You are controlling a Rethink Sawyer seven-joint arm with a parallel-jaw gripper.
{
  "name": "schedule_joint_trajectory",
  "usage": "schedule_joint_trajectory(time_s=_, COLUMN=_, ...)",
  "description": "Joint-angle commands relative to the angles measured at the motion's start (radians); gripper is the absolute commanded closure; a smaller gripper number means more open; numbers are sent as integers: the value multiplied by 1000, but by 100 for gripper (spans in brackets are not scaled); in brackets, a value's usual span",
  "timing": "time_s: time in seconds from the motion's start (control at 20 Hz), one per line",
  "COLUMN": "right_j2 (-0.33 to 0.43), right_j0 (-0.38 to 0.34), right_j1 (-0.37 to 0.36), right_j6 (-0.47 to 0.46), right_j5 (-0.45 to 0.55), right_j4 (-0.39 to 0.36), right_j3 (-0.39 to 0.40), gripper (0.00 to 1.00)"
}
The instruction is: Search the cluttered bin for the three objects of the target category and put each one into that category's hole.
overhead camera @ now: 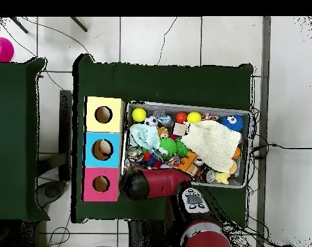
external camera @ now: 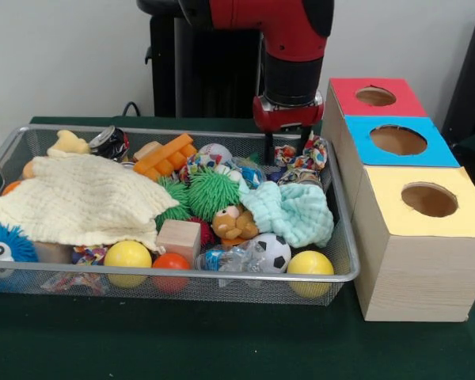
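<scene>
One floral cloth piece sits right at your tool, fingers straddling it at the far right corner of the wire bin; whether they have clenched, you can't tell. Yellow-topped box's hole stands just beside the bin

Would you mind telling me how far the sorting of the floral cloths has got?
Done: nothing that shows. The yellow box's hole looks empty, though its inside is hidden. In hand: the gripper is down in a corner of the bin at a floral cloth; whether it holds it is unclear. Left: carrying that cloth to the hole, then finding the others.
</scene>
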Motion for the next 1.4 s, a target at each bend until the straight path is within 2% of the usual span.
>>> schedule_joint_trajectory(time_s=0.05, right_j2=87, right_j0=26, right_j1=-8, right_j6=201, right_j5=-60, right_j4=63, right_j3=-8, gripper=0)
schedule_joint_trajectory(time_s=0.1, right_j2=87, right_j0=27, right_j1=-7, right_j6=202, right_j5=-62, right_j4=65, right_j3=-8, gripper=0)
schedule_joint_trajectory(time_s=0.15, right_j2=84, right_j0=30, right_j1=-6, right_j6=205, right_j5=-57, right_j4=70, right_j3=-5, gripper=100)
schedule_joint_trajectory(time_s=0.45, right_j2=69, right_j0=45, right_j1=-7, right_j6=218, right_j5=-91, right_j4=74, right_j3=-6, gripper=100)
schedule_joint_trajectory(time_s=0.8, right_j2=70, right_j0=38, right_j1=-51, right_j6=196, right_j5=-34, right_j4=87, right_j3=-6, gripper=100)
schedule_joint_trajectory(time_s=0.9, right_j2=69, right_j0=43, right_j1=-92, right_j6=191, right_j5=1, right_j4=96, right_j3=3, gripper=100)
schedule_joint_trajectory(time_s=1.15, right_j2=63, right_j0=60, right_j1=-274, right_j6=159, right_j5=187, right_j4=143, right_j3=33, gripper=100)
schedule_joint_trajectory(time_s=1.4, right_j2=44, right_j0=81, right_j1=-385, right_j6=134, right_j5=354, right_j4=181, right_j3=18, gripper=100)
